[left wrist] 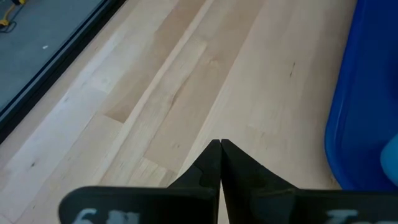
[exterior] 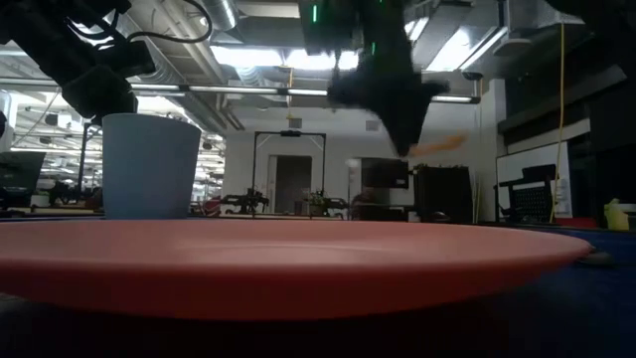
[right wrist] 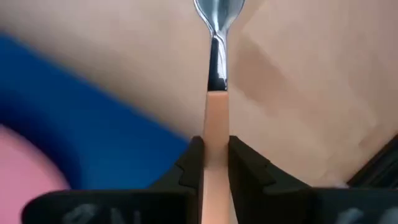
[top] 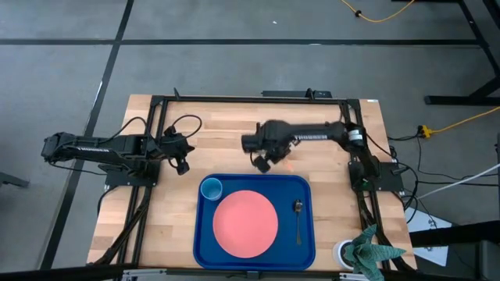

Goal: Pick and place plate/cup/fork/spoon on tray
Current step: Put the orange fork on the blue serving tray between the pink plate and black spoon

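The dark-blue tray lies at the table's near middle. On it are the salmon-pink plate, the light-blue cup at its far left corner and the dark spoon at its right. My right gripper hangs above the table just beyond the tray's far rim, shut on the fork, which has a tan handle and a silver metal end. My left gripper is shut and empty over the bare table left of the tray, fingertips together in its wrist view. My right gripper pinches the fork's tan handle between its two fingers, one on each side. The fork lies about level, across the fingers, metal end out to one side. It is lifted clear of the table; the handle shows as an orange streak in the low view.
A white round container with green cloth stands at the table's near right corner. The tray's blue rim is close beside my left gripper. Bare wood lies left of the tray and along the far side.
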Robot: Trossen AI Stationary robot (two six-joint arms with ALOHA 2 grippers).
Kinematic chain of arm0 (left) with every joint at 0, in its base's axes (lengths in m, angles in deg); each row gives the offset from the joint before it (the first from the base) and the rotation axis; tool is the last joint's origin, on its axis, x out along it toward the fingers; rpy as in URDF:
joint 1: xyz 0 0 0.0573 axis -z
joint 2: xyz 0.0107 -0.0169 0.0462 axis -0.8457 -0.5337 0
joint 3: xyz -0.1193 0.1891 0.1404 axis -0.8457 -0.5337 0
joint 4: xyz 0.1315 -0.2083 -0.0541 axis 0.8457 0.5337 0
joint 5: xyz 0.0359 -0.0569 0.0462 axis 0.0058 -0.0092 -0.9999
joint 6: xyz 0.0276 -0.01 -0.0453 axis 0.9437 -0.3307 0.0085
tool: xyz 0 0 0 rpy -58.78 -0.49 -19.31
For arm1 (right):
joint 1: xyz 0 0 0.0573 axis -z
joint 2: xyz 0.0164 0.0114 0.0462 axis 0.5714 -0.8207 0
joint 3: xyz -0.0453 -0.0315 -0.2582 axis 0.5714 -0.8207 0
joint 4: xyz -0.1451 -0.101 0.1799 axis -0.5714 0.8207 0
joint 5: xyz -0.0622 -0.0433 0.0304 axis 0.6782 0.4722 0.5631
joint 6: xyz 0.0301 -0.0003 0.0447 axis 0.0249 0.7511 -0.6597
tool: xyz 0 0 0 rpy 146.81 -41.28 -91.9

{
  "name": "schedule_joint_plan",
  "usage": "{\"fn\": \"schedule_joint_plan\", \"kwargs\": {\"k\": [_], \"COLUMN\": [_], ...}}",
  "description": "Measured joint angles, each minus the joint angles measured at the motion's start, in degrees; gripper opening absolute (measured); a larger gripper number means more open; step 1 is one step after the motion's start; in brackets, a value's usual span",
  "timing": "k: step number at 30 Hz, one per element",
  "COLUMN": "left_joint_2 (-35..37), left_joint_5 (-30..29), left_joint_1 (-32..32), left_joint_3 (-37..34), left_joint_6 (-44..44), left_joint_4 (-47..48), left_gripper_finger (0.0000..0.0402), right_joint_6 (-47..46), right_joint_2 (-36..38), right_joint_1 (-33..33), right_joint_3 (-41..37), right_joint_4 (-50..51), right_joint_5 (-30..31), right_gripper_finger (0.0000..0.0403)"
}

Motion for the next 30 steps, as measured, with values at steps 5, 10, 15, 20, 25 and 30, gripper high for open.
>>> {"fn": "schedule_joint_plan", "kwargs": {"k": [5,10,15,20,25,30], "left_joint_2": [-0.01,0.01,-0.01,-0.01,0.01,-0.01], "left_joint_5": [0.09,0.42,2.06,2.13,2.15,2.15], "left_joint_1": [0.00,-0.02,0.00,-0.01,-0.02,-0.01], "left_joint_3": [0.00,0.00,0.00,0.00,0.00,0.00], "left_joint_6": [-0.13,-0.26,-0.28,-0.36,-0.37,-0.37], "left_joint_4": [0.02,0.02,0.02,0.02,0.02,0.02], "left_gripper_finger": [0.0000,0.0000,0.0000,0.0000,0.0000,0.0000], "right_joint_6": [-16.95,-42.52,-66.38,-82.01,-82.56,-77.33], "right_joint_2": [0.04,0.05,0.05,0.15,0.15,0.15], "right_joint_1": [-10.51,-21.87,-31.09,-36.12,-37.32,-36.32], "right_joint_3": [5.63,3.78,-1.73,-8.37,-15.19,-19.85], "right_joint_4": [1.90,1.44,-3.10,-12.02,-21.97,-25.53], "right_joint_5": [1.36,5.42,2.90,-3.14,-2.72,-2.70], "right_gripper_finger": [0.0050,0.0050,0.0050,0.0050,0.0050,0.0050]}}
